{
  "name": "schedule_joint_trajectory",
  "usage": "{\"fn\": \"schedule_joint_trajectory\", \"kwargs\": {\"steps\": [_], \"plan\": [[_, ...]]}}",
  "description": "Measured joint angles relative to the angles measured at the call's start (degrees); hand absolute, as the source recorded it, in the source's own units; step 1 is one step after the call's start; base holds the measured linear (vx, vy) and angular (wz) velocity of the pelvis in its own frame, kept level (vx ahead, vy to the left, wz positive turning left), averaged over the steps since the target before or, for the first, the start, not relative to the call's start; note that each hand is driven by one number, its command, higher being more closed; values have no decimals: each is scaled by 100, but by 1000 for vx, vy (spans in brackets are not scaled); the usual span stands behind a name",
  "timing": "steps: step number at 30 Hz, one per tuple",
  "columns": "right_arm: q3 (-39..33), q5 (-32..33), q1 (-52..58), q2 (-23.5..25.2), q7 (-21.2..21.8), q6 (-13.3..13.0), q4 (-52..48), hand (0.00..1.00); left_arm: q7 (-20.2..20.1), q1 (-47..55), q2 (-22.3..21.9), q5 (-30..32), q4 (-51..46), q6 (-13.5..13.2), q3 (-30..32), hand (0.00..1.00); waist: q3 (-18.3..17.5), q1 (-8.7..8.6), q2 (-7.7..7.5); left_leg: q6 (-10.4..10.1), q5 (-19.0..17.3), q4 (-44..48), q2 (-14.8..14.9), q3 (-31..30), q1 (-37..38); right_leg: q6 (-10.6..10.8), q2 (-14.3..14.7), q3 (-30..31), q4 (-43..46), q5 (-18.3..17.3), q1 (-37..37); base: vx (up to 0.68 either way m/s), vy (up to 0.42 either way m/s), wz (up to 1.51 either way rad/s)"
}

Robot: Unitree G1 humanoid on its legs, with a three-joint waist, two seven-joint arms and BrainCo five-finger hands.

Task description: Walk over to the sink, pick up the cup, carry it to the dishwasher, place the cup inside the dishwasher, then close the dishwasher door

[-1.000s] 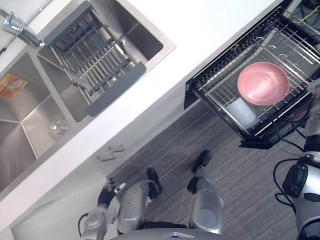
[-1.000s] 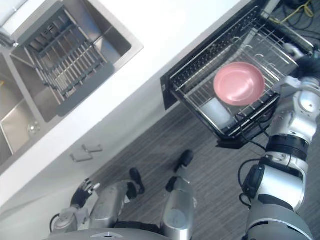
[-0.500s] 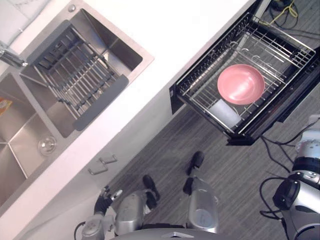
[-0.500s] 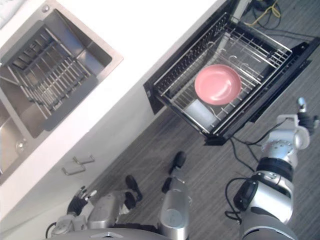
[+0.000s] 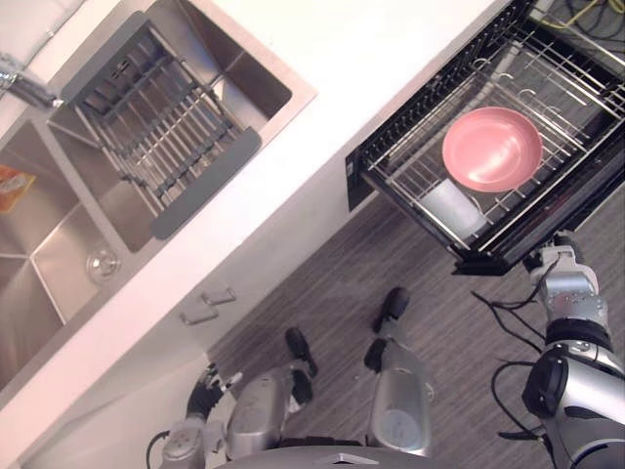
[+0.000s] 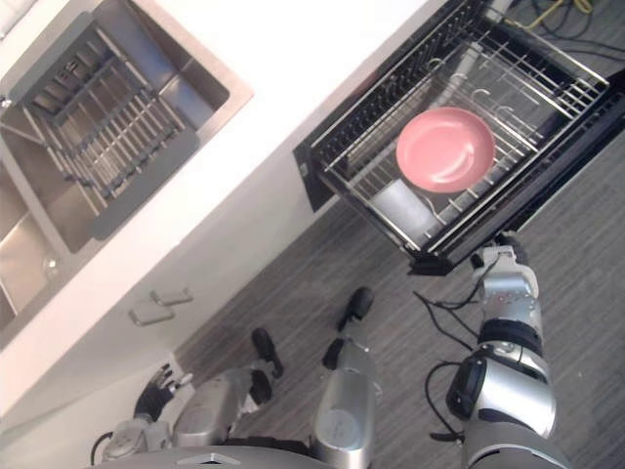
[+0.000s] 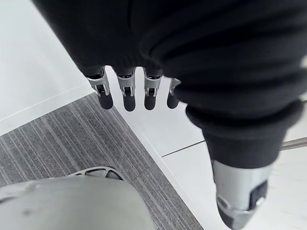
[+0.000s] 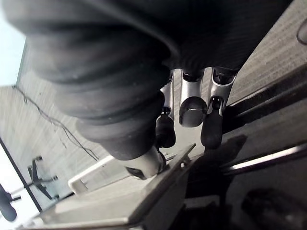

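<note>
Right hand dropped to the black dishwasher door's 6 o'clock corner, fingers curled nearly shut; left hand released; translucent white cup racked.

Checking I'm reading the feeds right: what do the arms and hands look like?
The left arm and right arm are rounded silver-grey shells. The left hand and right hand each have silver fingers with rounded dark tips and a separate thumb; a dark ribbed cover wraps each wrist and hand back.
</note>
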Motion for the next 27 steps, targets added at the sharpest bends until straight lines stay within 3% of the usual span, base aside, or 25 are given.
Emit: {"fn": "schedule_joint_trajectory", "kwargs": {"steps": [4,7,12,15,18,19,23,24,25,27], "plan": [[474,-850,-300,-246,144,37,4,100,-1,-1,-8,-2,-158,101,-54,0,17,71,95,-8,51,34,6,-223,-197,-50,-50,-225,2,7,-15,-66,-16,27],[1081,-1600,-804,-540,261,215,56,100,-10,-74,-18,-9,-187,150,-154,0,24,169,210,-4,101,58,20,-375,-391,-118,-111,-520,10,17,-37,-87,-19,24],[1968,-2701,-2122,-838,385,319,459,100,-131,-262,-92,-194,-200,148,-331,0,-23,579,459,-47,400,28,68,-638,-863,-289,-196,-889,225,-59,-433,-62,-54,25],[2196,-3242,-2613,-1023,305,327,859,100,-159,-305,-121,-360,-209,119,-373,0,-44,843,488,-128,586,26,140,-865,-1029,-433,-202,-1133,370,-141,-489,4,-63,37],[2589,-3535,-2809,-1027,334,355,887,100,-265,-321,-119,-535,-193,88,-416,0,-48,944,494,-118,630,39,153,-1030,-1116,-452,-276,-1279,559,-283,-508,-17,-29,32],[2810,-3618,-3090,-866,345,349,888,0,-367,-354,-113,-584,-195,65,-502,0,-70,1072,524,-103,641,46,148,-1092,-1218,-457,-323,-1296,654,-329,-602,-27,-31,19],[3078,-4176,-3268,-676,363,272,907,0,-643,-387,-131,-689,-199,70,-625,0,-132,1331,607,-104,809,-76,128,-1196,-1383,-491,-376,-1402,729,-361,-764,1,-37,23],[3103,-4331,-3326,-660,419,149,889,0,-707,-387,-129,-711,-197,73,-639,0,-132,1390,607,-94,873,-130,121,-1201,-1418,-504,-398,-1409,778,-375,-823,32,-81,11],[3209,-4496,-3457,-658,445,-2,887,0,-772,-383,-122,-791,-198,75,-661,0,-131,1416,607,-107,925,-188,118,-1229,-1427,-506,-400,-1436,781,-377,-836,32,-83,12],[3463,-4863,-3491,-782,622,-63,884,0,-825,-379,-111,-849,-198,76,-671,0,-131,1394,607,-112,939,-171,123,-1289,-1427,-523,-406,-1474,812,-400,-803,27,-65,8]]}}
